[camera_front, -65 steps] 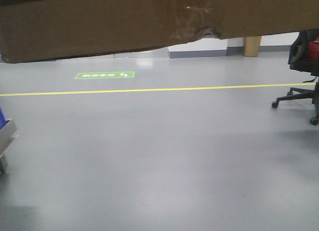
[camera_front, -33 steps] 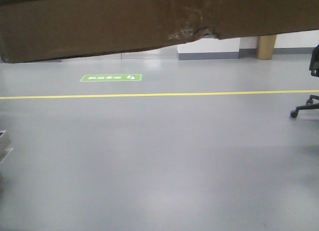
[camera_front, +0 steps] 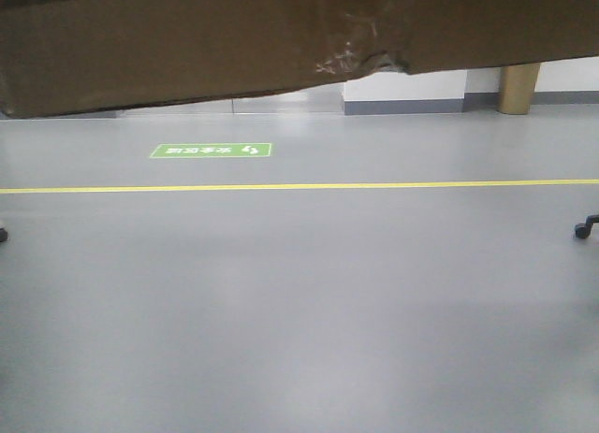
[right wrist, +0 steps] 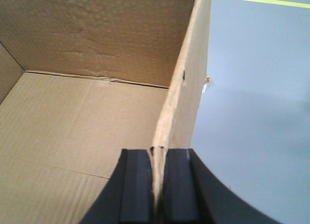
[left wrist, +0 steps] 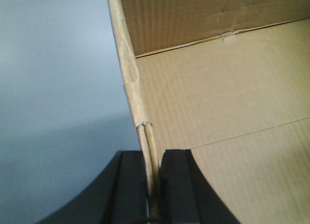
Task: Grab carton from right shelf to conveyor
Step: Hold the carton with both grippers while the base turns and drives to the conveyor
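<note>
Corrugated brown cardboard fills the top of the front view: the carton point(camera_front: 187, 40) hangs clear of the grey floor point(camera_front: 299, 311). Its worn lower edge, with the torn notch point(camera_front: 370, 59), runs from 9 o'clock to 3 o'clock across the frame. That long axis lies crosswise to the robot, so the load spans both arms and favours neither.

The left gripper point(left wrist: 153, 185) is closed down to the thickness of one wall. Its black fingers point(left wrist: 133, 185) pinch the rim of the carton's left side wall. The wall runs away from them toward 12 o'clock, and the open interior lies at their 3 o'clock. The right gripper point(right wrist: 157, 185) mirrors this, nipped tight on the rim of the opposite wall, which leads off toward 1 o'clock with the interior at 9 o'clock.

Each hold is on a thin edge only. The coming move therefore probably depends on both arms travelling together at a constant spacing along the 9-to-3 axis, since drifting apart or inward would likely tear or buckle the walls.

Beyond the carton, a yellow line point(camera_front: 299, 185) crosses the floor. A green floor sign point(camera_front: 211, 151) sits just past it toward 11 o'clock, and a chair caster point(camera_front: 585, 229) sits at the 3 o'clock edge. Neither the right shelf nor the conveyor shows in any view, so which way the belt lies cannot be told.
</note>
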Controlling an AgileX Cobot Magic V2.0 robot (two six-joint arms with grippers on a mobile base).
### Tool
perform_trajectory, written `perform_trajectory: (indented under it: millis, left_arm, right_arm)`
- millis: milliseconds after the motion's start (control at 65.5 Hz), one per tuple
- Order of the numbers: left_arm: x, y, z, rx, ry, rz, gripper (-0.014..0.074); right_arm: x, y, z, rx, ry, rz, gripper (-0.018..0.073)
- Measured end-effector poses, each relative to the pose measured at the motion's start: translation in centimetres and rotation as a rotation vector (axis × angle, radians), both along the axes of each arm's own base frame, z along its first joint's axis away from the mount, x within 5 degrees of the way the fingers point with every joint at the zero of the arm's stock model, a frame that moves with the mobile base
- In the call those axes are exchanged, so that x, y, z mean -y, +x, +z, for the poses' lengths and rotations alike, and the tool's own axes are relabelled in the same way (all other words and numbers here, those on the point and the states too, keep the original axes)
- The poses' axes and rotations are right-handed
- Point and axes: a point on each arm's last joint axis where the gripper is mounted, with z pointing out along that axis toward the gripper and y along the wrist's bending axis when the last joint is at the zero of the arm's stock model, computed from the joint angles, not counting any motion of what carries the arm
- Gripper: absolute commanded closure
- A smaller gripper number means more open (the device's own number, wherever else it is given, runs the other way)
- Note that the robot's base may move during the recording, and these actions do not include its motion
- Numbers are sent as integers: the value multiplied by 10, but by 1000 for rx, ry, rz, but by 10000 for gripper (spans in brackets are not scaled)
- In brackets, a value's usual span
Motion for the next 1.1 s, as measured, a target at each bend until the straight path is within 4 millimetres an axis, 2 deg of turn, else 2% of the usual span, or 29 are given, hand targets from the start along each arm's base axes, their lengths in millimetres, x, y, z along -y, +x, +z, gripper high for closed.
perform_trajectory:
  millis: [1100]
  left_arm:
    - [-3, 1, 0, 14, 31, 19, 605]
  right_arm:
    - [-1, 1, 1, 10, 7, 4, 627]
